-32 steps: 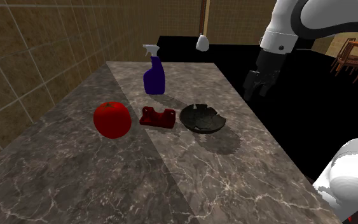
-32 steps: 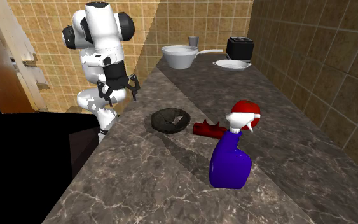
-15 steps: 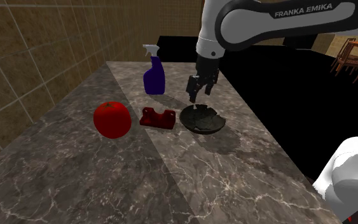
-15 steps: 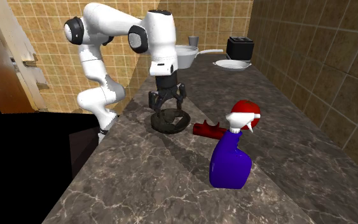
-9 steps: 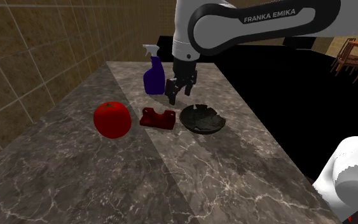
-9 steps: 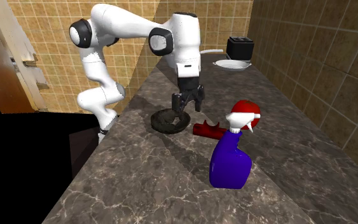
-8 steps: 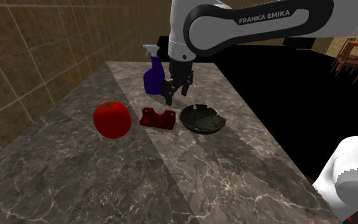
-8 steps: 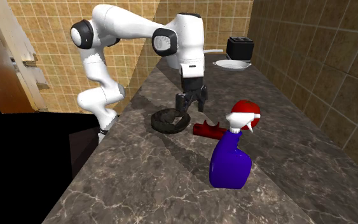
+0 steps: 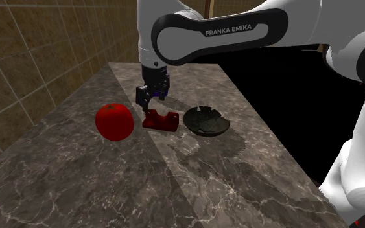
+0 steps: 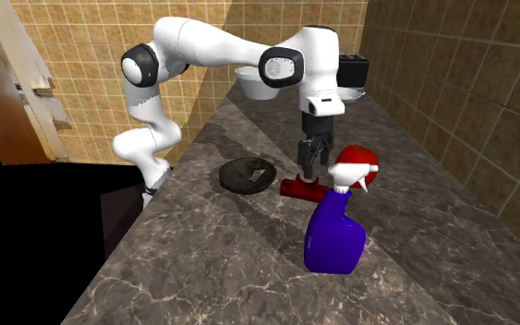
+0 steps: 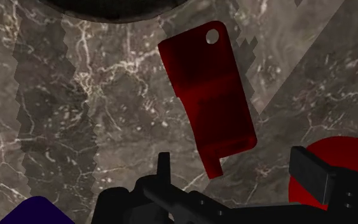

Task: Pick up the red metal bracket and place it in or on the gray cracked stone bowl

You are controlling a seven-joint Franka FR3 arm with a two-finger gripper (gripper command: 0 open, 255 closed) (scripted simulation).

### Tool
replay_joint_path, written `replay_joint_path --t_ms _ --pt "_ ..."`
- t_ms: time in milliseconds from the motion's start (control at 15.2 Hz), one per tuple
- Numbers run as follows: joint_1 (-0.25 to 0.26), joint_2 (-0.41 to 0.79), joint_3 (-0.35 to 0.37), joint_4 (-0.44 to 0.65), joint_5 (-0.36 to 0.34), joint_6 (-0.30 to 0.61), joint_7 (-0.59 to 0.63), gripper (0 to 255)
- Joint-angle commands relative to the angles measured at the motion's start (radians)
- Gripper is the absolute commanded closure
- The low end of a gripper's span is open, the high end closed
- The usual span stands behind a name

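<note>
**Shoulder view, left to right.** A red sphere [image 9: 115, 121] sits toward the wall-side edge of the surface [image 9: 194, 188]. The tool [image 9: 146, 98] hovers just above the red bracket [image 9: 160, 120], spread wide and empty. The dark cracked bowl [image 9: 206, 121] stands nearer the open edge. The bracket rests mid-surface between sphere and bowl, touching neither.

In the wrist view the bracket's long axis runs slightly oblique to the fingers [image 11: 163, 167]. A sound grasp would likely need a small wrist turn, a straight descent, and closure across the narrow width.

**Surface:** dark veined marble. **Room:** tan tiled walls, with a black area bordering the open edge.
</note>
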Motion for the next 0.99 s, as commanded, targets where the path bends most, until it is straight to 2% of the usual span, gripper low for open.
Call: replay_joint_path --t_ms 0,396,858,924 --pt "0.005 0.016 0.001 -0.002 -0.009 0.018 0.003 0" --pt "0.002 0.03 -0.003 -0.058 -0.016 0.086 0.009 0" --pt "0.002 0.03 -0.003 -0.057 -0.017 0.086 0.009 0" --pt "0.002 0.03 -0.003 -0.057 -0.017 0.086 0.009 255"
